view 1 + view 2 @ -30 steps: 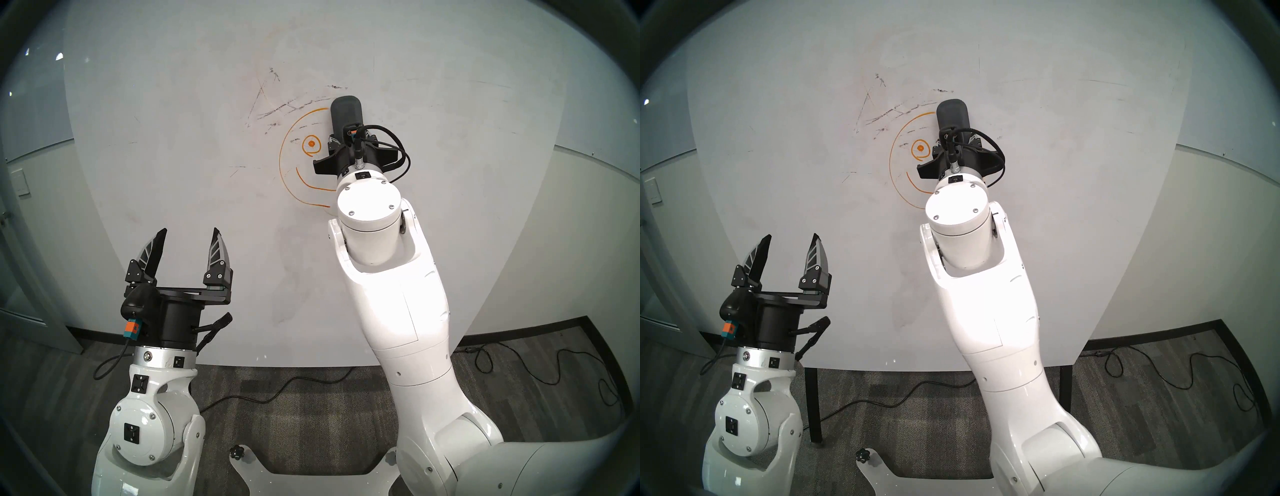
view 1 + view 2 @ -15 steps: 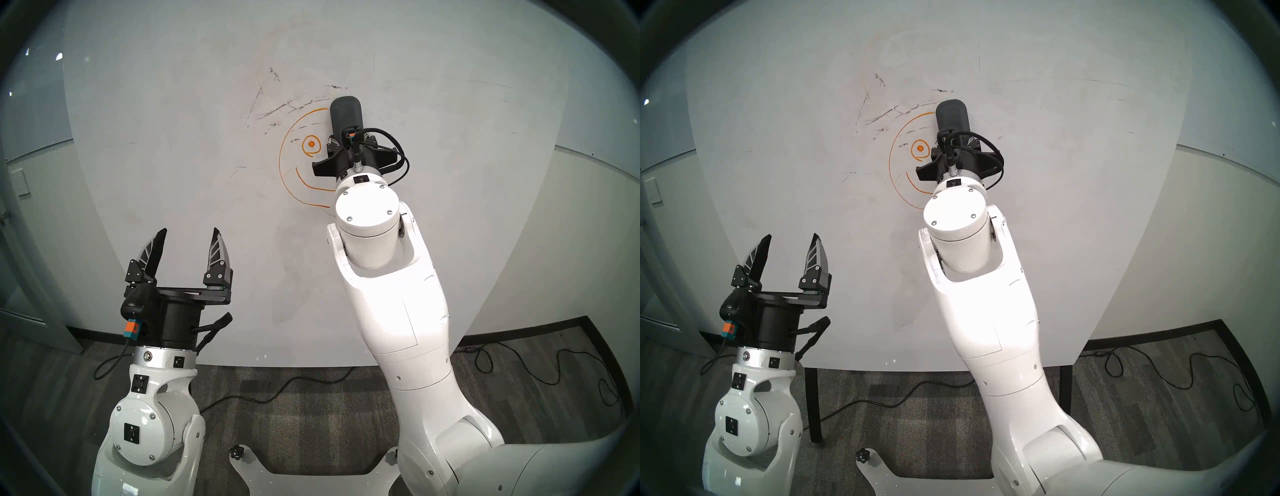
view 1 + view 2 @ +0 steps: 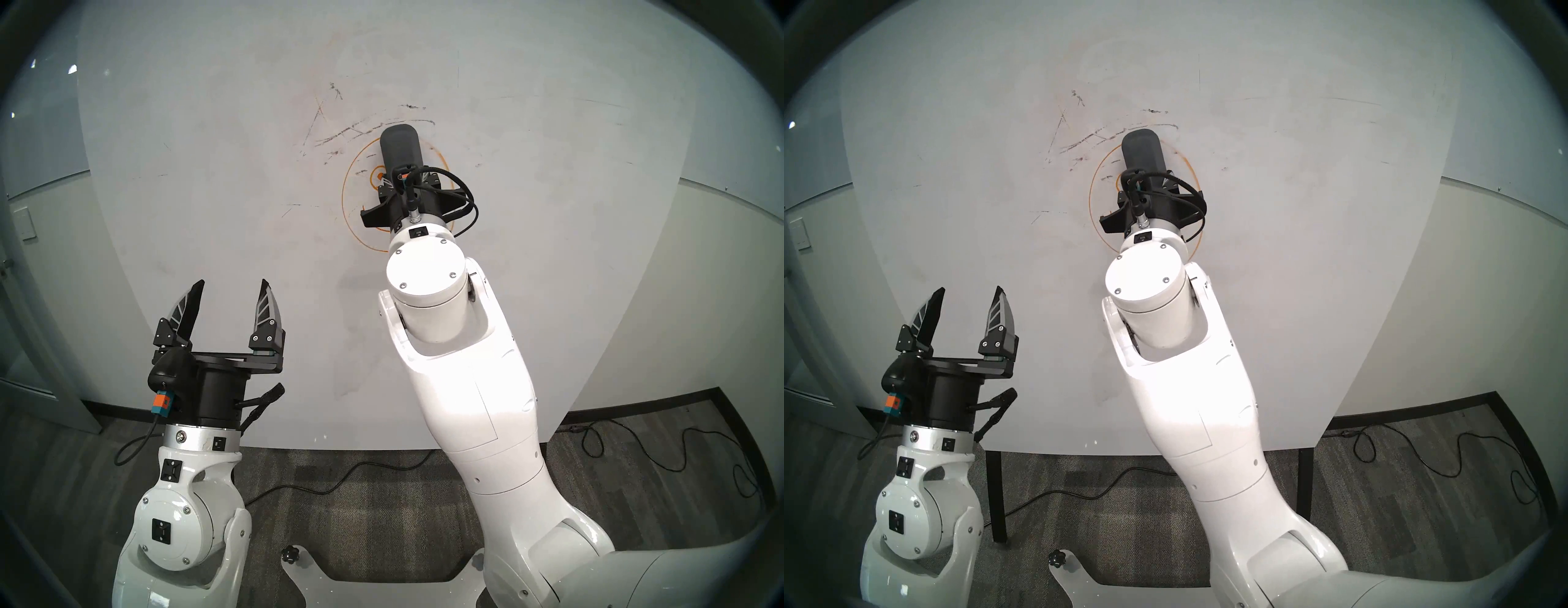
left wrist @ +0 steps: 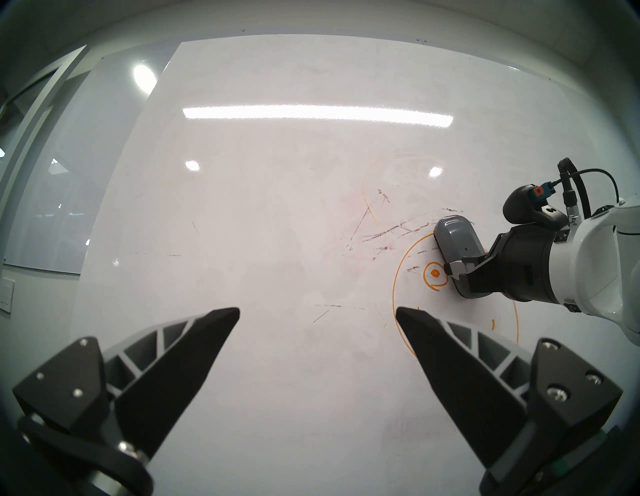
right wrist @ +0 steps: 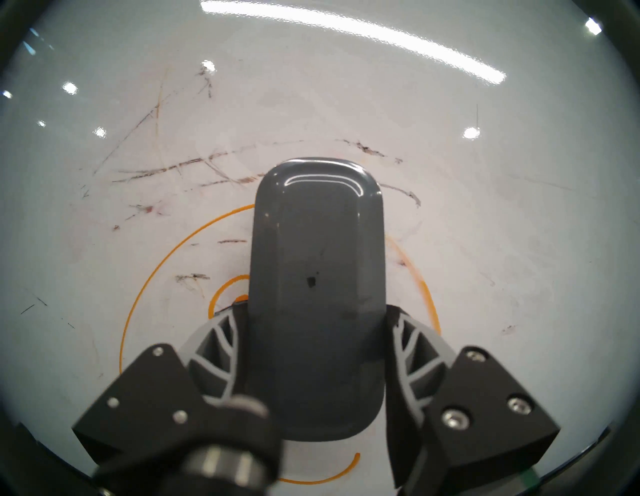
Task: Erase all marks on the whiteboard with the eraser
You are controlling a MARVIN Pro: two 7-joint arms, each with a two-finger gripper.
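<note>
The whiteboard (image 3: 212,212) stands upright in front of me. On it are the marks: an orange smiley outline (image 3: 344,199) and scratchy black streaks (image 3: 339,136) above it. My right gripper (image 5: 315,311) is shut on the dark grey eraser (image 3: 400,146), which is pressed flat against the board over the upper middle of the face. In the right wrist view the eraser (image 5: 317,277) covers most of the orange eye ring (image 5: 221,291). The outline's right side (image 5: 415,273) looks smeared, and a piece of mouth curve (image 5: 329,478) shows below. My left gripper (image 3: 232,284) hangs open and empty at the lower left, off the board.
Thin black legs (image 3: 996,492) carry the board over grey carpet. Black cables (image 3: 339,475) trail across the floor below and to the right. A light switch (image 3: 26,223) and a door frame are on the left wall. My white base (image 3: 382,586) is at the bottom.
My right arm has slid the eraser leftward and slightly down across the face, covering the eye and mouth in the head views and exposing the outline's right side. The left arm has not moved.
</note>
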